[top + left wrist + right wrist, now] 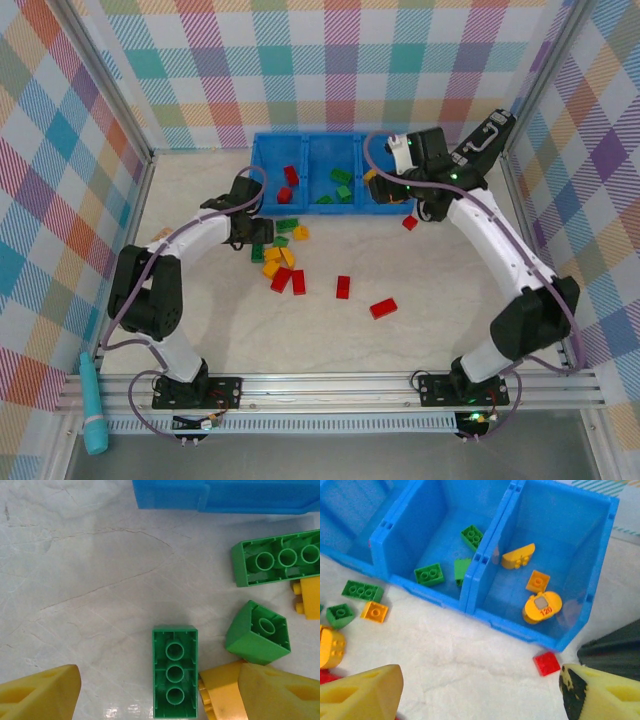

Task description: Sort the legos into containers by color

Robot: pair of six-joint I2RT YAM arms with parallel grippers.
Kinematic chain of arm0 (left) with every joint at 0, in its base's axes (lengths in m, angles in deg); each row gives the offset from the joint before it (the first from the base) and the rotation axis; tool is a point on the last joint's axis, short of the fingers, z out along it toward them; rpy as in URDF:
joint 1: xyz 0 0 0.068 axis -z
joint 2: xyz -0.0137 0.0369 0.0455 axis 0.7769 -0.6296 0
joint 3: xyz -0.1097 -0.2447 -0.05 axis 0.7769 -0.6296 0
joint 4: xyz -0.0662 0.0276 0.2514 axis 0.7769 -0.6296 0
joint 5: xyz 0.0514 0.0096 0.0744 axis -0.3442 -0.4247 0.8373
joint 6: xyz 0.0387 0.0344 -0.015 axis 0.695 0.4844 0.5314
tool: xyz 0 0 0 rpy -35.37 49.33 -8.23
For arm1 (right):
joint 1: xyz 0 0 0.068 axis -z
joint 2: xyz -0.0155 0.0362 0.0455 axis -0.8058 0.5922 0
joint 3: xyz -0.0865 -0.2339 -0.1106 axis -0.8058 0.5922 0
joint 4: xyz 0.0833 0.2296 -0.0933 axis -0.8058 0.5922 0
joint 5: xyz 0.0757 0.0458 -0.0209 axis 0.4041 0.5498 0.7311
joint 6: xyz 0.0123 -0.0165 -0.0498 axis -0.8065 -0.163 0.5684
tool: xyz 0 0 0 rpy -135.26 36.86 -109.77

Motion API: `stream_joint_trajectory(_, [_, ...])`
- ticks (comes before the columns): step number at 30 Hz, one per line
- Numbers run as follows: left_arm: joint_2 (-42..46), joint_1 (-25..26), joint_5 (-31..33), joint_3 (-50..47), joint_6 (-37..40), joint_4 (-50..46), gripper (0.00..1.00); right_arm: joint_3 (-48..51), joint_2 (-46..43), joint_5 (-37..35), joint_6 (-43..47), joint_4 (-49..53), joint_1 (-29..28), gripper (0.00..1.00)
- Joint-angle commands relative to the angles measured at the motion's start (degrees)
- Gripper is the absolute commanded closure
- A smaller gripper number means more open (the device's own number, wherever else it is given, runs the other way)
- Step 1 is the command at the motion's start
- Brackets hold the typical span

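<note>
Surface: a pale counter is enclosed by plaid walls, with the blue tray set at its far side.
Left hand: spread wide, nothing gripped.
Green lego: lying upside down on the counter between the left fingers, with its long axis running across their closing line, so its short width is offered.
Crowding: a yellow lego lies beside it.
Right hand: spread wide and empty, held near the compartment with yellow pieces in it.
Nearer arm: the left, by judgement.
</note>
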Motion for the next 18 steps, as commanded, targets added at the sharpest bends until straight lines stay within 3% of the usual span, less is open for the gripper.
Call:
stream_joint_trajectory(1, [-2.29,0.24,1.47,1.81,-1.58,-0.75,0.21,2.40,-5.17,2.69,-2.48,-0.68,-0.13,0.18])
stream_joint_trajectory(18, [-11.42,0.63,2.60,3.15,-3.43,0.52,0.31,7.22,-9.90,5.77,-2.39,-0.72,-0.32,0.17])
